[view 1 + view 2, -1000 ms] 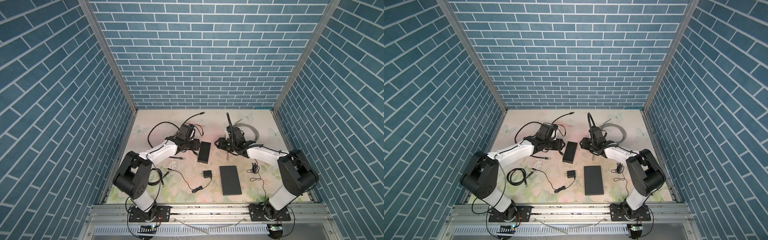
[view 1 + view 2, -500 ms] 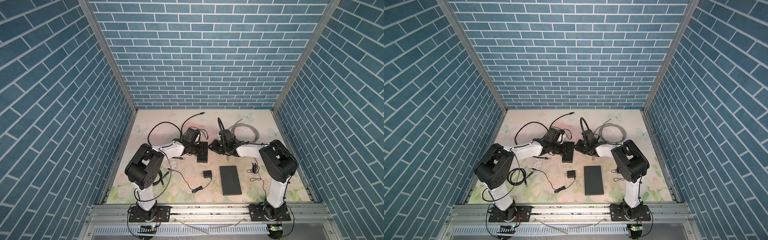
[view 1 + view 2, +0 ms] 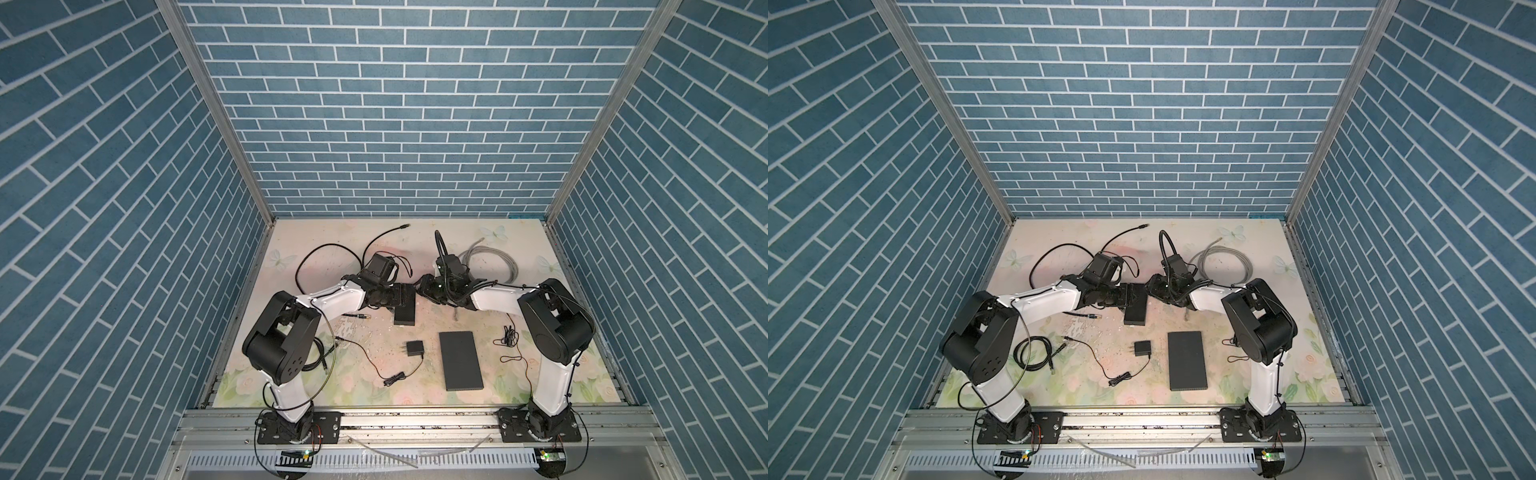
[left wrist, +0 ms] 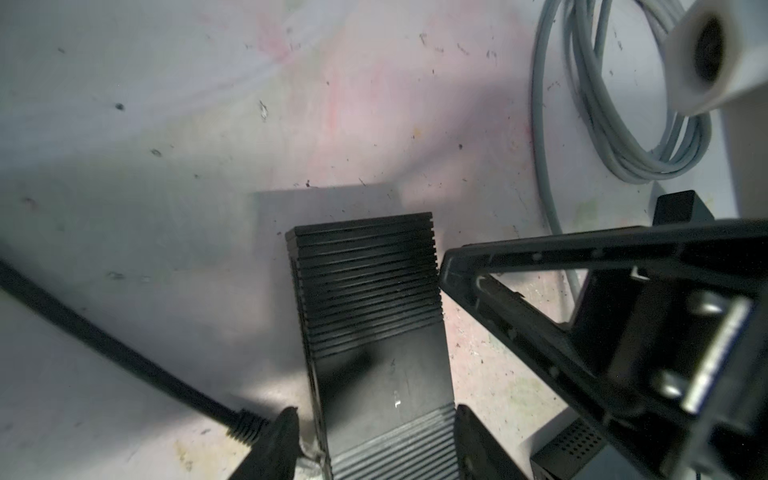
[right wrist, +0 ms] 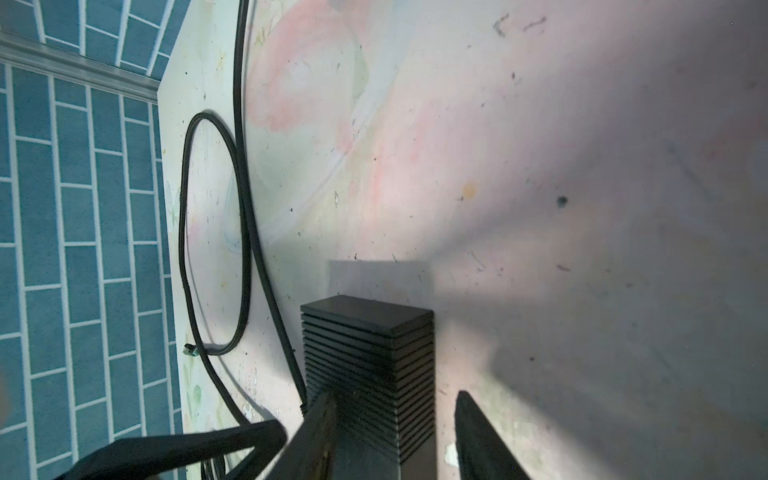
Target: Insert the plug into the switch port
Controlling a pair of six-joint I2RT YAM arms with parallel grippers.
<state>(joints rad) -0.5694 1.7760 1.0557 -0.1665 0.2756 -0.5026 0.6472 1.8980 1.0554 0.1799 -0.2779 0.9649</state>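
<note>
**Plug not yet picked up; both hands at the ribbed box**

Setup: the pale flower-printed counter (image 3: 528, 245) carries everything.

- The flat black rectangular slab (image 3: 461, 359) lies toward the near right corner. Nothing touches it.
- The small black ribbed oblong box (image 3: 405, 311), which I take as the switch, sits mid-counter. Its long axis runs from the near edge toward the far edge. No port shows in any view, so I cannot tell which way the ports face.
- The left hand (image 4: 376, 415) straddles the box with its jaws partway apart and a slim gap at one finger. The right hand (image 5: 395, 395) also straddles it, with one finger clear of the side. Neither looks like a firm grip, and neither holds a plug.
- The grey coiled cable (image 4: 598, 108) rests toward the far right corner.
- The black round cable (image 5: 247, 216) loops toward the far left corner.
- Its small dark plug (image 3: 404, 226) lies near the far edge, well apart from the box. The tip points toward the far right corner, in line with the cable.

Status (judged): early. Nothing is inserted. Still to do: pick up the plug, find the port, align and push.
</note>
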